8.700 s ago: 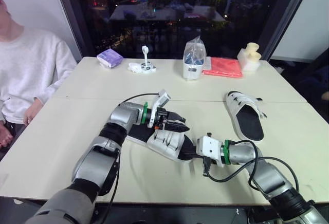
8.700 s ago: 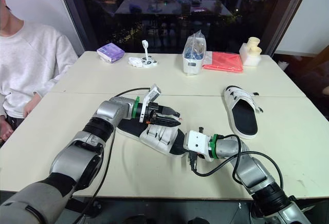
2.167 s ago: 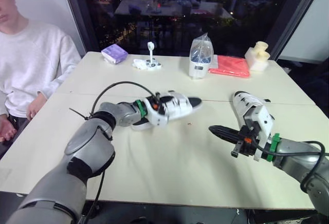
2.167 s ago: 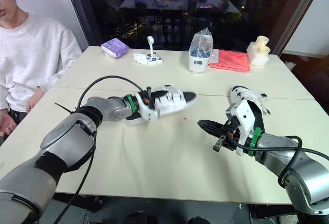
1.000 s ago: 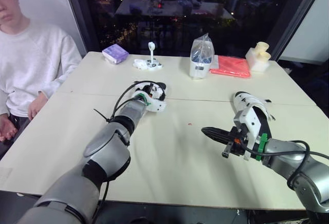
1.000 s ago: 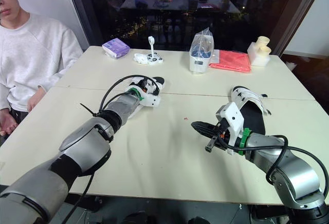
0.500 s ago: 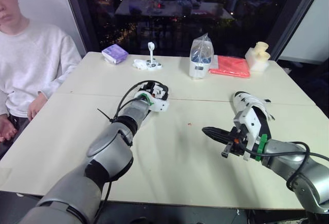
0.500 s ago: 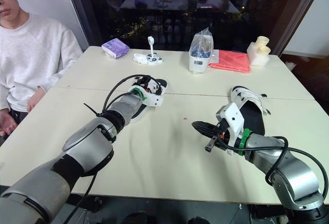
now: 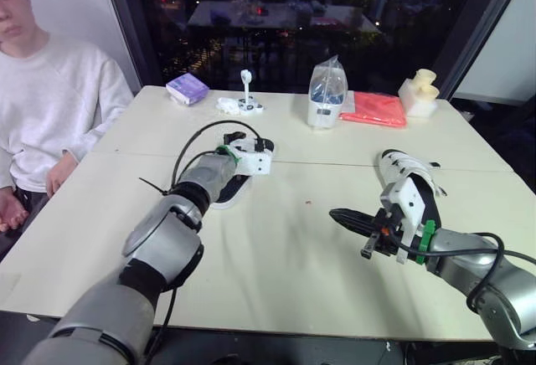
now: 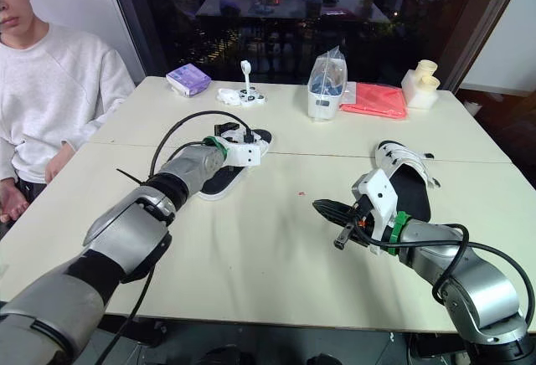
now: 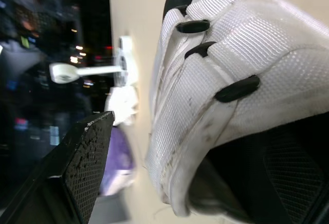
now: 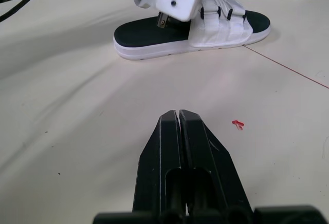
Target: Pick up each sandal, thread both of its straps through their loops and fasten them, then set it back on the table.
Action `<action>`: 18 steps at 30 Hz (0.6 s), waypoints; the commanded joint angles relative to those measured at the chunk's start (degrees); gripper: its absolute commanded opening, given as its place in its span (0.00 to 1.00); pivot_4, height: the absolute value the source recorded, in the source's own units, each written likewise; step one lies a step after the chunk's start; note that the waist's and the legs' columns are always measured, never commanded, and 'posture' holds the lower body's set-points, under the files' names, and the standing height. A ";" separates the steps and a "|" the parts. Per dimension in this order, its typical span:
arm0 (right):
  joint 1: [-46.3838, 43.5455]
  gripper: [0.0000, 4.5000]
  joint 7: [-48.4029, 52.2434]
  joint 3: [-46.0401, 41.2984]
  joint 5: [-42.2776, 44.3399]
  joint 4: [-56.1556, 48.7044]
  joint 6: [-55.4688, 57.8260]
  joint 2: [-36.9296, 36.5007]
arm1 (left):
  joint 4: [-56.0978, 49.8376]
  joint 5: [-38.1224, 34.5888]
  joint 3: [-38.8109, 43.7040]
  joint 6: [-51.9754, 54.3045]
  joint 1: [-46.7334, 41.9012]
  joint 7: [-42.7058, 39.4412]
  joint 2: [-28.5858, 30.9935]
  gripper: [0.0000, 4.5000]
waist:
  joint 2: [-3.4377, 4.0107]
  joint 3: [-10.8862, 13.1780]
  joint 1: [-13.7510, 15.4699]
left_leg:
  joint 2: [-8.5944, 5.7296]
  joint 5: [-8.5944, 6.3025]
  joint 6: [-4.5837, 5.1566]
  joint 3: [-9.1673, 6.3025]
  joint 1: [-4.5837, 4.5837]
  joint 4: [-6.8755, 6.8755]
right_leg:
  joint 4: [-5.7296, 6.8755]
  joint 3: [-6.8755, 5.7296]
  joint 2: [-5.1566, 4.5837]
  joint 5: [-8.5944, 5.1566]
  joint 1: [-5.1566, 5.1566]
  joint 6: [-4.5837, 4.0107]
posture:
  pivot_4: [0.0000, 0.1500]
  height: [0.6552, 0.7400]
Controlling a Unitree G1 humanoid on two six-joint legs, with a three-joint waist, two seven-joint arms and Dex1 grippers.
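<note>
Left gripper (image 9: 249,146) at upper centre-left of the head views, low over the strapped front of the first sandal (image 10: 214,181). Its fingers (image 11: 87,162) spread, the one in sight standing clear of the sandal's side with bare surface in the gap. Sandal sole-down and flat on the table (image 9: 276,273), toe toward the upper right. Its straps (image 11: 221,54) lying close over the white upper, black loops (image 11: 236,88) across them. Half a second ago, at much the same spot under the wrist. About two seconds ago, carried off the surface in this gripper, toe pointing right. Nearly nine seconds ago, down at the lower middle of the tabletop with both grippers on it.

Right gripper (image 12: 177,116) at lower right, hovering above bare tabletop, fingers pressed together on nothing. Placed much as over the last two seconds. Second sandal (image 9: 412,182) just behind it at right of frame, flat, strapped end toward the top, in from the table's right edge.

Toe of the first sandal close to the seam (image 9: 352,165) between the two tabletops, well away from every outer edge. Wide open surface between the two sandals and across the lower middle, marked by one small red speck (image 12: 237,125).

Along the far edge at top, all well apart from both sandals:
- purple box (image 9: 182,89)
- white stand (image 9: 243,101)
- bagged container (image 9: 325,93)
- red cloth (image 9: 374,108)
- cream blocks (image 9: 419,90)

Person (image 9: 50,122) in a white sweater seated past the left edge, upper left of frame.
</note>
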 commanded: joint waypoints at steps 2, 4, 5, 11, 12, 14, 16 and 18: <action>-0.16 0.00 0.31 -0.52 0.09 -1.48 -1.30 0.28 | -3.95 -8.20 6.43 -0.15 1.68 -12.39 2.31 0.99 | 0.00 0.00 -0.03 | 0.00 0.00 0.00 0.00 0.00 0.00 | 0.00 0.00 0.01 0.00 0.00 0.00 | 1.00 1.00; -0.20 0.00 0.47 -0.60 0.21 -1.36 -1.34 0.28 | -6.65 -10.30 8.10 0.18 2.64 -15.78 3.81 0.99 | 0.01 0.00 -0.07 | 0.00 0.00 0.00 0.01 0.00 0.00 | 0.06 0.00 0.02 0.00 0.00 0.00 | 1.00 1.00; -0.30 0.00 0.54 -0.61 0.26 -1.28 -1.34 0.28 | -8.23 -11.52 9.01 0.83 3.27 -17.68 4.35 0.99 | 0.01 -0.01 -0.08 | 0.00 0.00 -0.01 0.01 0.00 0.00 | 0.07 0.00 0.02 0.00 0.00 0.00 | 1.00 1.00; -1.84 0.00 1.43 -0.92 0.38 -0.61 -1.45 -0.26 | -30.75 -26.72 18.36 12.24 12.18 -35.95 7.28 0.99 | 0.03 -0.01 -0.15 | 0.00 0.01 -0.02 0.01 0.00 0.00 | 0.16 0.00 0.05 0.00 0.02 0.00 | 1.00 1.00; -2.14 0.00 1.58 -1.10 0.46 -0.53 -1.38 -0.42 | -35.18 -28.88 19.63 14.85 13.82 -37.86 7.82 0.99 | 0.04 -0.01 -0.22 | 0.00 0.01 -0.02 0.02 0.00 0.00 | 0.16 0.00 0.05 0.00 0.03 0.00 | 1.00 1.00; -3.03 0.00 2.02 -1.67 0.61 -0.31 -1.28 -0.97 | -44.38 -34.12 22.59 23.62 16.90 -41.97 9.25 0.99 | 0.04 -0.01 -0.26 | 0.01 0.02 -0.03 -0.01 0.00 0.00 | 0.16 0.00 0.06 0.00 0.04 0.00 | 1.00 1.00; -3.76 0.00 2.54 -2.32 0.76 -0.07 -1.18 -1.52 | -52.09 -38.18 24.65 30.42 19.80 -44.56 10.78 0.99 | 0.05 0.00 -0.46 | 0.02 0.04 -0.06 -0.01 0.01 0.00 | 0.17 0.00 0.07 0.00 0.04 0.00 | 1.00 1.00; -4.49 0.00 3.23 -3.31 0.94 0.06 -1.02 -2.44 | -59.13 -42.92 26.07 37.46 22.74 -48.35 13.16 0.99 | 0.06 0.00 -0.69 | 0.03 0.05 -0.09 -0.02 0.02 0.00 | 0.17 0.01 0.08 0.00 0.04 0.00 | 1.00 1.00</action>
